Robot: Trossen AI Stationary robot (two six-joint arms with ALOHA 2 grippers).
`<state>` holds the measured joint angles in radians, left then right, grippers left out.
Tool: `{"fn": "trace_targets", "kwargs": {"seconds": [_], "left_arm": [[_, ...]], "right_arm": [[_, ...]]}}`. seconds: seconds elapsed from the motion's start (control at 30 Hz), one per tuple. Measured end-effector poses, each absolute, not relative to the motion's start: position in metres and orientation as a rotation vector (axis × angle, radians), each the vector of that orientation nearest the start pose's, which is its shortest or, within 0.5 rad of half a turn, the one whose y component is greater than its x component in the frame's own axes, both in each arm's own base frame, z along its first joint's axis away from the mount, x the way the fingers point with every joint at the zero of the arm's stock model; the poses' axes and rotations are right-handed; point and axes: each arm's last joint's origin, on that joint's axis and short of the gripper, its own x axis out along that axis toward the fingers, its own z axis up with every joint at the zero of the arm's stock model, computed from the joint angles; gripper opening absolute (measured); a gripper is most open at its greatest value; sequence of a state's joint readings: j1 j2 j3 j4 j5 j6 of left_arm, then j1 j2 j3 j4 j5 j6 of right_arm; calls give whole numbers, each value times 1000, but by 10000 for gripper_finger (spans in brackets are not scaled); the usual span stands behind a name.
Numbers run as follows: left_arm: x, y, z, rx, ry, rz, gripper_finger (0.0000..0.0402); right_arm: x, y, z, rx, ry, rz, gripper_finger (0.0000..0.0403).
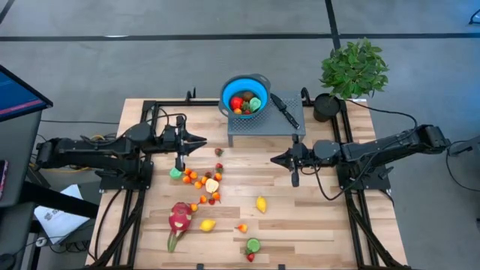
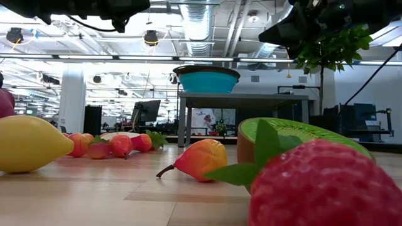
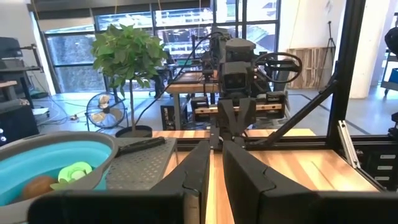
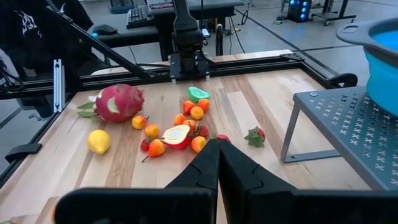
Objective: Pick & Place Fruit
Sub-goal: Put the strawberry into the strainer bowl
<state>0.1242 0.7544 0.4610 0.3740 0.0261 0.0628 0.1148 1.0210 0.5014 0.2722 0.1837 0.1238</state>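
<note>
1. Landmark: the blue bowl sits on the grey perforated stand at the far middle of the table. It already holds several fruits, red, green and brown among them.
2. A black-handled knife lies on the stand, just beside the bowl toward the potted plant.
3. Remaining fruit lies on the table, nearer than the bowl: a cluster of small orange and red pieces, the dragon fruit, two lemons, a strawberry close to the stand, and a green piece at the near edge.
4. The left gripper hangs to the bowl's left, over the cluster's far end, fingers almost closed, carrying nothing visible.
5. The right gripper hangs near the stand's right leg, clenched and empty.
6. Judgement: the task is partly complete; most fruit is still to be transferred.
</note>
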Motion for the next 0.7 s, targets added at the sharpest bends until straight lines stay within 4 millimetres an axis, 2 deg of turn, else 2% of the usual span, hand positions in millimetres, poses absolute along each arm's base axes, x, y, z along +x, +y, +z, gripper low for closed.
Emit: {"fn": "trace_targets", "kwargs": {"seconds": [0.7], "left_arm": [[175,21,279,55,-80,100,39]], "right_arm": [[217,20,235,86,240,-83,0]]}}
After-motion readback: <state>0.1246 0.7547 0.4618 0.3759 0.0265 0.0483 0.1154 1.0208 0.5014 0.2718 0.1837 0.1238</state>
